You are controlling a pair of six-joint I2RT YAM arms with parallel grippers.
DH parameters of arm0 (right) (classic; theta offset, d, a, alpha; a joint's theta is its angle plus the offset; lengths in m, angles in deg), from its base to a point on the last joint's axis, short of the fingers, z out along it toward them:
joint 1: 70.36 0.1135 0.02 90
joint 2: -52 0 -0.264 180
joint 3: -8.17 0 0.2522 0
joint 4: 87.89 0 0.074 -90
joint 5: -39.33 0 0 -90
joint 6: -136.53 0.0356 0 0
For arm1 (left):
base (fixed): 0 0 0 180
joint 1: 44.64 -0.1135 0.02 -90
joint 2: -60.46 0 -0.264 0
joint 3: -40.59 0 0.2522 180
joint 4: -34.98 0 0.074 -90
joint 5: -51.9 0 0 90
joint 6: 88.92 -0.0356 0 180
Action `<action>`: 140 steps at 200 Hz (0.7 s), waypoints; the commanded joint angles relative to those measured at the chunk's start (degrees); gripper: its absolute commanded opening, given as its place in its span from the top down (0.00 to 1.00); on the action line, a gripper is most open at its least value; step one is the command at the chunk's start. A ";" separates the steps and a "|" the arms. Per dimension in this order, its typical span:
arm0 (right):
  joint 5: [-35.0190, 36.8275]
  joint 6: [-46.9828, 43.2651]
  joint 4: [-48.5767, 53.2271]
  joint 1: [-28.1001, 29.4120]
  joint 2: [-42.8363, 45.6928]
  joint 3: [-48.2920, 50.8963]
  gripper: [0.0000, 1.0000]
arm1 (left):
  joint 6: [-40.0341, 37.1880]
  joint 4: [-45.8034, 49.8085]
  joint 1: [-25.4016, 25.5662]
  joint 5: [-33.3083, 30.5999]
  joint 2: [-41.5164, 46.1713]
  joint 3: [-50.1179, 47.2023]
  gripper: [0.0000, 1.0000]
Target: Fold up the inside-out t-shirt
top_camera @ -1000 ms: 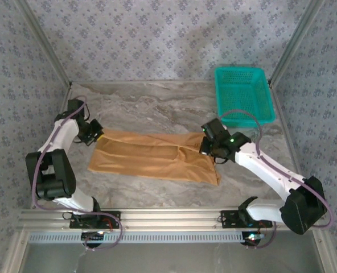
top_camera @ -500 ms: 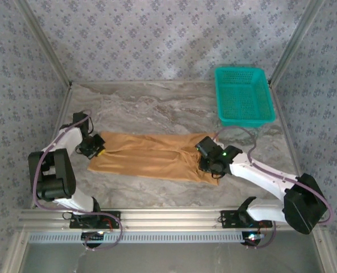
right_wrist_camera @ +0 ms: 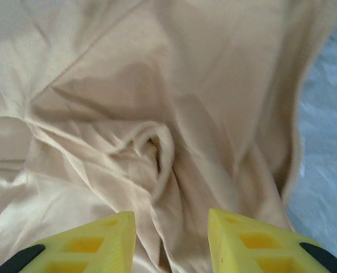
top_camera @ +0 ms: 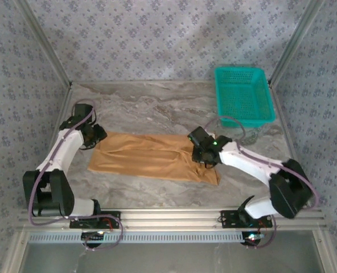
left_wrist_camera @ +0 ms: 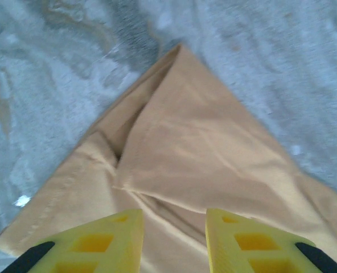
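Two arms in top view. Left arm [top_camera: 63,149] runs up the left side of the tabletop [top_camera: 157,105] from its base at the near edge, elbow back near the base, wrist bent in twd the ctr. Left jaws sit at the far-left corner of the inside-out t-shirt [top_camera: 151,158]. Right arm [top_camera: 248,161] has its elbow out at near right and stretches low & leftward, right jaws pointing down over the shirt's right part, inside its edge. Shirt lies flat as a long tan-orange band across mid tabletop, left to right, btwn the two wrists. Teal basket [top_camera: 242,94] stands at far right, well apart from the shirt. Jaw gaps too small to read from up here.

Left wrist view: cam looks down past two yellow fingers [left_wrist_camera: 103,242] at the bottom. Jaws part open, narrow gap, nothing btwn them; cloth lies beneath & ahead. Shirt corner comes to a point ahead of the jaws, one layer folded over another, marble on both sides.

Right wrist view: yellow fingers [right_wrist_camera: 254,244] at the bottom, apart by a narrow gap, holding nothing. Cloth right under them, rumpled, w/ a small swirled pucker [right_wrist_camera: 154,145] just ahead of the gap. Shirt's edge & a strip of tabletop on the right.
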 commanded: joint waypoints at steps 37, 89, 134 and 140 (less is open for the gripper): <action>-0.48 -7.14 3.09 -3.00 -11.68 -7.93 0.55 | -0.90 -2.76 -6.30 11.44 -10.70 -1.36 0.67; -2.14 -8.53 1.55 -5.15 -13.56 -8.40 0.53 | -1.19 -4.85 -7.87 12.85 -17.03 0.28 0.66; -2.34 -7.97 1.82 -2.73 -13.21 -9.66 0.57 | -0.83 -4.47 -8.01 12.03 -17.90 0.89 0.68; -1.45 -7.65 2.50 -1.92 -12.85 -9.92 0.57 | -0.81 -4.39 -7.99 11.77 -17.58 0.78 0.68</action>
